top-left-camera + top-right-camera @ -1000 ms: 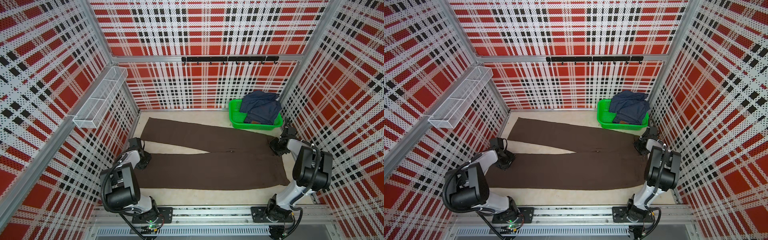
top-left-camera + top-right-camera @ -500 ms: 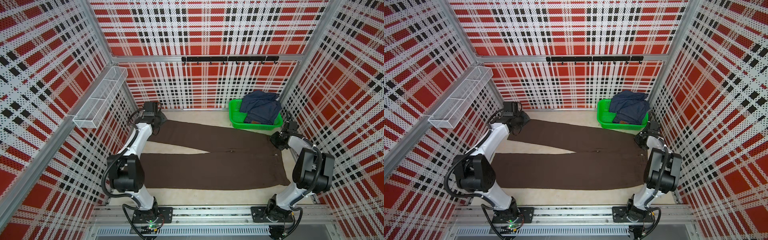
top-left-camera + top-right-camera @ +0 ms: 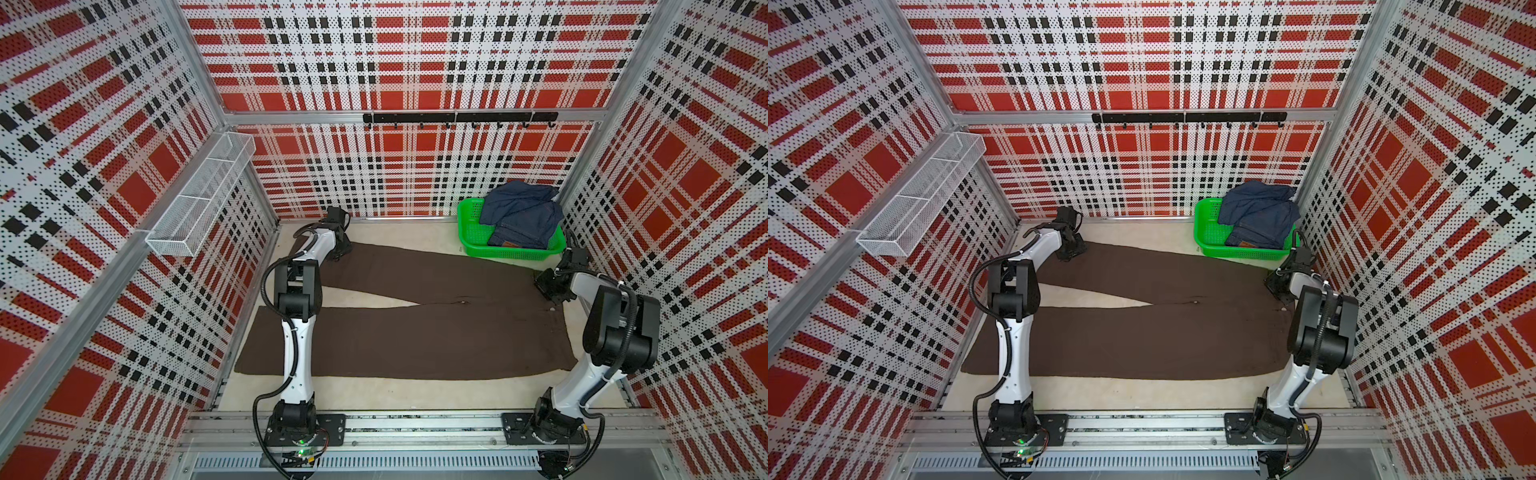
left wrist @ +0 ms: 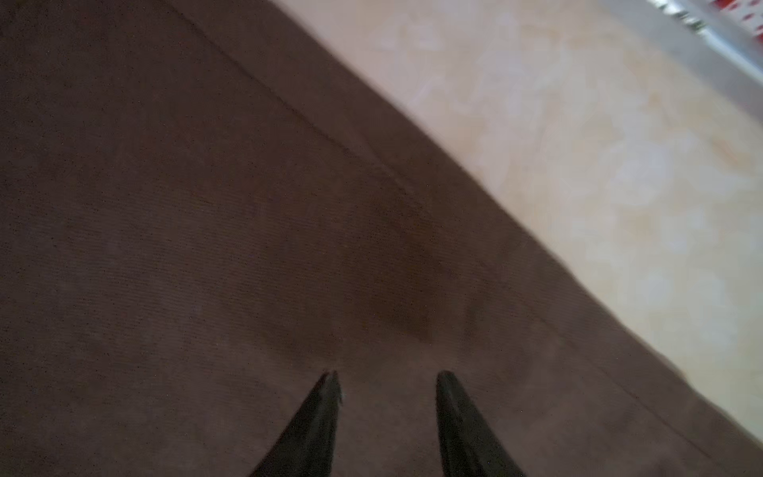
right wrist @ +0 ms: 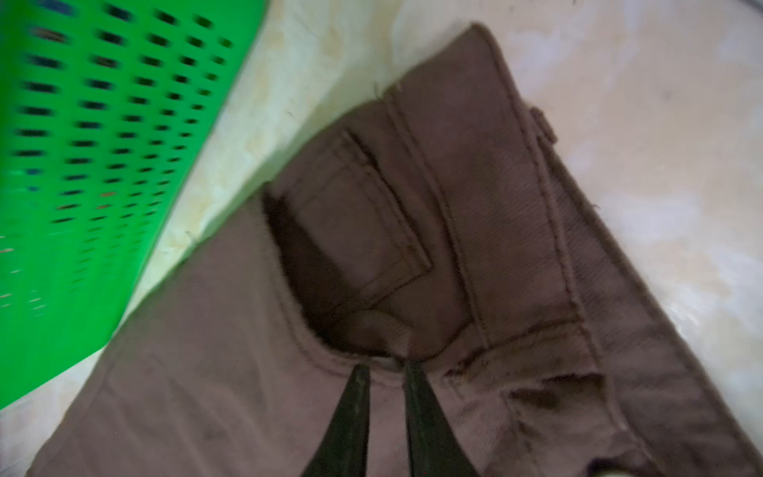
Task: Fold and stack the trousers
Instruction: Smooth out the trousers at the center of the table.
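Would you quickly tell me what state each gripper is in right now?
Left gripper: open, over the trousers, holding nothing.
Right gripper: nearly closed at the trousers' pocket edge; grip cannot be told.

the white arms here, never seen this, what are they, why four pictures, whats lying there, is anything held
They are two robot arms, the left arm and right arm, each ending in a two-fingered gripper. Both top views look down on the whole booth; each wrist view comes from a camera on an arm, looking along its fingers. On the beige table lie long brown trousers, spread flat. A green basket in the far corner holds blue jeans. The left gripper is open over one leg's end. The right gripper is nearly closed at a pocket edge by the waist; whether it grips is unclear.
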Robot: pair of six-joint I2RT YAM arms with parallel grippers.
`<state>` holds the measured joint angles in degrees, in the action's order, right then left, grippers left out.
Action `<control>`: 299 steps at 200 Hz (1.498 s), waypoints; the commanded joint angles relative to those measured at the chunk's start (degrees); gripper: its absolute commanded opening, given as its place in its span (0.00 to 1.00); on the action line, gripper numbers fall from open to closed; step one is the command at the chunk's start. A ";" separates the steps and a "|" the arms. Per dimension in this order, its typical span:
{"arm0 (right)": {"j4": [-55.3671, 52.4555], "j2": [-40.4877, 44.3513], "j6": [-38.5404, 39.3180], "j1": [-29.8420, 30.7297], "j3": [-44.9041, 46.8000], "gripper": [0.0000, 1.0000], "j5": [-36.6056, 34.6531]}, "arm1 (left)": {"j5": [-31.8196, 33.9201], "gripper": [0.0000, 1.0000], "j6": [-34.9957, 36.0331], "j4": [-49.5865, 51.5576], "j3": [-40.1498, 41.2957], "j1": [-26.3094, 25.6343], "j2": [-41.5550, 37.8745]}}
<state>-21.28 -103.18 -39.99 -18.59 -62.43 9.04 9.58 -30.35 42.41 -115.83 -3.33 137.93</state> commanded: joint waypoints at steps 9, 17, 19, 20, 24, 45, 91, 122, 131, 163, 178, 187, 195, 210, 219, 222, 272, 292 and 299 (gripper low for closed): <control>0.02 -2.88 0.55 0.13 -1.82 0.21 -1.71 | 0.25 0.46 0.55 2.85 -2.19 3.55 2.35; -0.08 -3.52 0.52 0.09 -2.16 0.21 -2.12 | -1.08 0.46 0.55 2.85 -2.53 4.42 3.16; -0.08 -3.70 0.41 0.12 -2.23 0.22 -2.21 | -1.50 0.46 0.58 2.85 -2.62 4.62 3.32; -0.08 -3.74 0.43 0.13 -2.28 0.22 -2.24 | -1.63 0.46 0.52 2.85 -2.68 4.72 3.45; -0.16 -4.05 0.37 0.13 -2.54 0.22 -2.47 | -2.22 0.46 0.56 2.85 -2.81 5.09 3.85; -1.33 -5.55 0.14 0.11 -3.86 0.23 -3.98 | -2.79 0.46 0.46 2.92 -3.82 6.29 5.40; -4.02 -5.74 0.39 0.01 -5.05 0.28 -8.24 | -3.22 0.46 -0.36 4.16 -5.45 8.40 7.88; -2.78 -3.67 0.78 0.04 -5.25 0.32 -5.58 | -3.30 0.47 0.14 4.17 -6.44 8.65 6.64; -1.60 -2.30 0.51 0.11 -5.07 0.34 -4.15 | -3.45 0.48 0.57 4.18 -7.14 8.32 5.71; 1.46 6.06 0.17 1.34 -4.98 0.45 -6.97 | -3.35 0.53 1.25 3.45 -10.48 5.88 0.97; 1.94 9.65 0.18 1.54 -4.89 0.50 -9.57 | -3.25 0.55 1.34 2.17 -10.66 4.74 -2.13; 1.66 12.03 0.17 1.49 -4.88 0.53 -10.66 | -3.43 0.56 1.48 1.67 -10.05 4.27 -4.36; 1.21 13.96 0.25 1.54 -4.82 0.56 -11.74 | -3.44 0.57 1.69 0.57 -8.89 3.98 -6.59; 1.15 18.04 0.35 1.46 -3.68 0.58 -14.33 | -3.09 0.57 1.64 -2.87 -4.17 3.60 -11.76; 1.08 20.32 0.17 1.54 -2.93 0.59 -15.82 | -3.37 0.58 1.48 -5.68 -0.45 3.42 -15.32; 1.07 21.01 0.16 1.54 -2.65 0.59 -16.15 | -3.45 0.58 1.37 -6.66 1.08 3.42 -16.25; -4.58 21.22 -1.47 -1.08 -3.73 0.60 -12.02 | -6.95 0.58 -0.74 -17.35 16.99 2.77 -29.52; -6.82 16.90 -1.18 -2.30 -6.20 0.60 -9.61 | -7.92 0.59 -1.20 -17.48 17.10 2.54 -29.07; -7.14 15.34 -0.69 -2.58 -7.21 0.60 -8.97 | -8.46 0.59 -1.48 -17.45 16.73 2.41 -28.54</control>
<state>-23.86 -83.13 -40.51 -19.75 -66.74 -2.87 3.51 -30.83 27.09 -100.22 -0.54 107.46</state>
